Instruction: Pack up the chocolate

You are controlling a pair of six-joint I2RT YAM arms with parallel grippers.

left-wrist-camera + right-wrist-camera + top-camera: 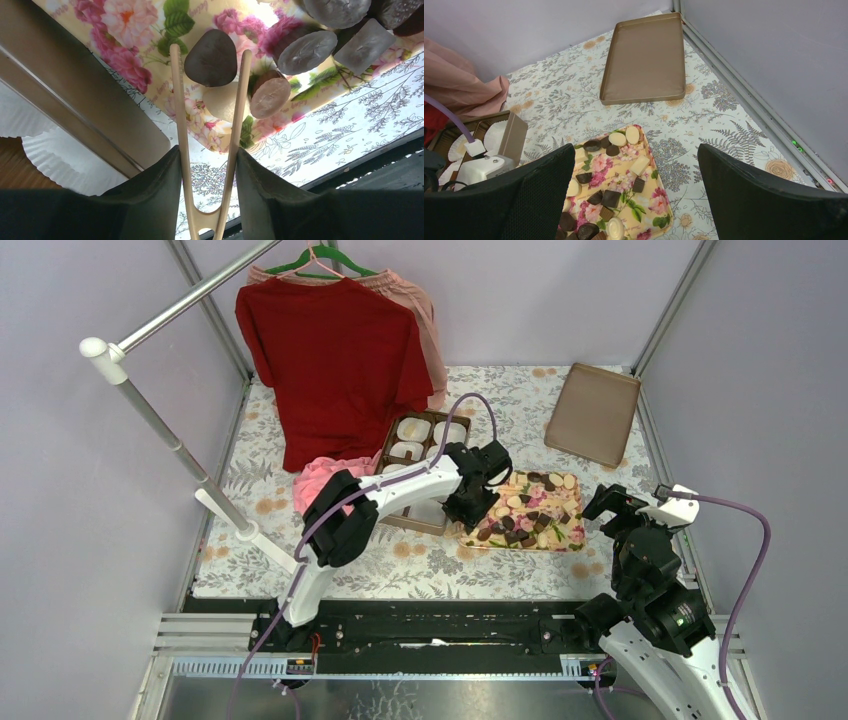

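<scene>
**Figure.** Left tool (207, 167), jaws partly closed on cream tweezers (181, 125). The two prongs straddle one dark oval chocolate (211, 57) over the flowered tray (130, 20); whether they actually pinch it cannot be told. The other pieces lie loose on this tray, which sits on the counter (440, 565) just beside a brown box (517, 134) lined with white paper cups (65, 155). Right tool (635, 150) stands fully spread and empty near the tray's right end. Judged handling: each piece is light, stiff, smooth and probably slippery, and easily scuffed or chipped. The prongs should meet its curved sides across the widest part, with gentle pressure.
</scene>
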